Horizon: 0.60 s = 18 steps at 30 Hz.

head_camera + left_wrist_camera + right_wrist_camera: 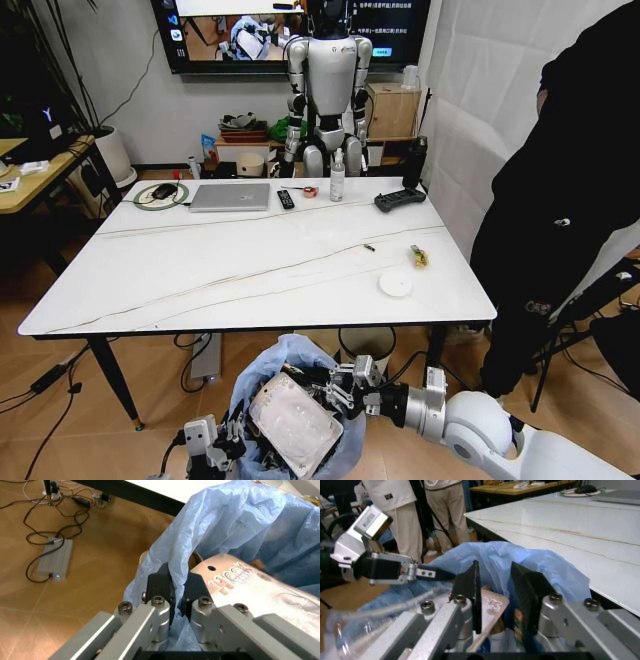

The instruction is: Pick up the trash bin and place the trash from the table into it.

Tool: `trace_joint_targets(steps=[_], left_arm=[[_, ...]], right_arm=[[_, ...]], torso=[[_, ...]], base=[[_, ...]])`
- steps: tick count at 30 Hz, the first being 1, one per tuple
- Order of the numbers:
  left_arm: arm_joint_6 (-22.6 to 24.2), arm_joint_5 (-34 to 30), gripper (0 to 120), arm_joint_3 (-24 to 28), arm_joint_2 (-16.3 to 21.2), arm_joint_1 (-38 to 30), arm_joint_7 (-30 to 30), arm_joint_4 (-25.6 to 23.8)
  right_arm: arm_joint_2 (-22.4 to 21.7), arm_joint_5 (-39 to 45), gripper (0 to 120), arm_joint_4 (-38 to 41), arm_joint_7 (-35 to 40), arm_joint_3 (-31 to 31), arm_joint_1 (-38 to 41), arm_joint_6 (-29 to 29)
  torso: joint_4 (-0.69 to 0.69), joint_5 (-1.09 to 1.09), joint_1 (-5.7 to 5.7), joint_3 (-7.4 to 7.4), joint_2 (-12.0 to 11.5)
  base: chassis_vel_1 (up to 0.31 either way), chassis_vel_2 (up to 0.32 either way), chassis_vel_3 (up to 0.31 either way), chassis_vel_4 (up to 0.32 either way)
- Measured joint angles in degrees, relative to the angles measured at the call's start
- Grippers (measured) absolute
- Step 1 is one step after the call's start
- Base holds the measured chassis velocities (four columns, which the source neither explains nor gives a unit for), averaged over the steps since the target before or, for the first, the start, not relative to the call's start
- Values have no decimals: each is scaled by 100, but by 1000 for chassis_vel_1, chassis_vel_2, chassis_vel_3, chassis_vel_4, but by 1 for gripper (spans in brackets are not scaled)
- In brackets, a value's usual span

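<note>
Pinching the blue bag of the trash bin (300, 420) below the table (200, 280) edge, my left gripper (178, 592) is clamped tight; my right gripper (495, 592) sits slightly parted over its rim, contents mostly hidden.

The large white marble-look table (250, 270) lies bare across its middle and near-left stretch, open to a reach from its near edge. Its far edge is crowded by a silver laptop (231, 197), a black remote (285, 199), a clear bottle (337, 177) and a black controller (399, 200). Near its right edge sit a small white plate (395, 285) and a yellow wrapper (419, 257). A person in black (560, 200) blocks that right side.
</note>
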Motion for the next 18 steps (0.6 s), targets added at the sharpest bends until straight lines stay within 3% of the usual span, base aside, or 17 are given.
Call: trace_joint_targets(steps=[3, 6, 13, 18], left_arm=[[1, -2, 0, 2, 8, -1, -1, -2], [1, -4, 0, 8, 9, -1, -2, -2], [-4, -5, 0, 36, 30, 11, -1, 20], [-10, -6, 0, 45, 32, 17, 1, 27]], right_arm=[[-11, -28, 43, 1, 60, 73, -31, 9], [18, 27, 49, 77, 203, 204, -48, -2], [480, 721, 77, 55, 1276, 1039, 96, -338], [552, 810, 92, -80, 1808, 1204, 251, -608]], torso=[[0, 0, 0, 0, 0], [0, -2, 0, 0, 0], [1, -1, 0, 0, 0], [1, 0, 0, 1, 0]], base=[[0, 0, 0, 0], [0, 0, 0, 0], [0, 0, 0, 0], [0, 0, 0, 0]])
